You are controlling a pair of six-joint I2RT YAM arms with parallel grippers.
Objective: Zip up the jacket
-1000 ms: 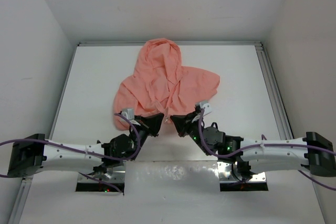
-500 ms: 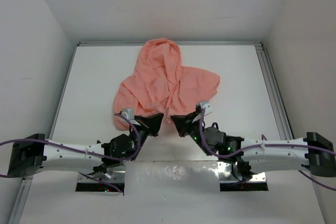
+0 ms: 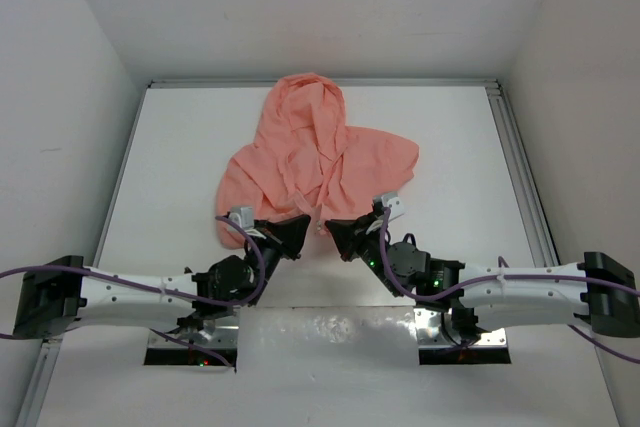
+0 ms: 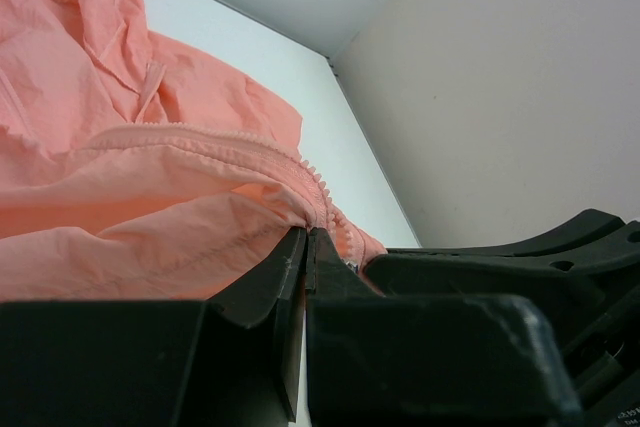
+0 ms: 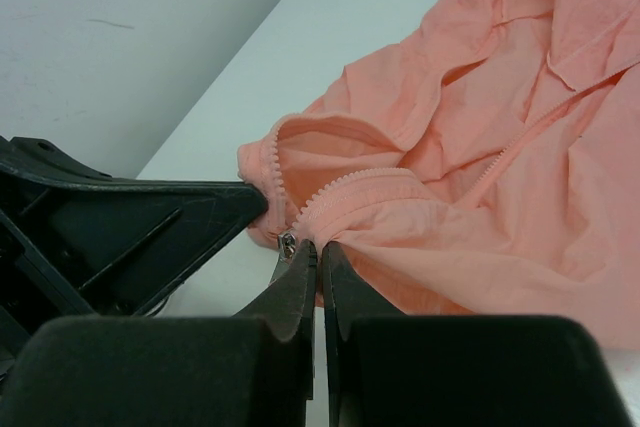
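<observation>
White table (image 3: 180,157), metal edge rails (image 3: 515,162), plain white walls (image 3: 300,7).

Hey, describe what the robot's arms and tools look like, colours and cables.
Left arm and right arm: white links, black joints, a black block at each outer end. A purple cable loops along each. Left tool and right tool: black wedges tapering to thin tips. Small green lights glow near the right wrist.

From above, the jacket (image 3: 315,152) has its near hem hidden under the left gripper (image 3: 300,227) and right gripper (image 3: 333,229), and its zipper (image 3: 322,177) is too small to follow. Both wrist views crop the fabric at their edges; the right one half-hides a small metal piece (image 5: 288,243) behind a finger (image 5: 296,292)
</observation>
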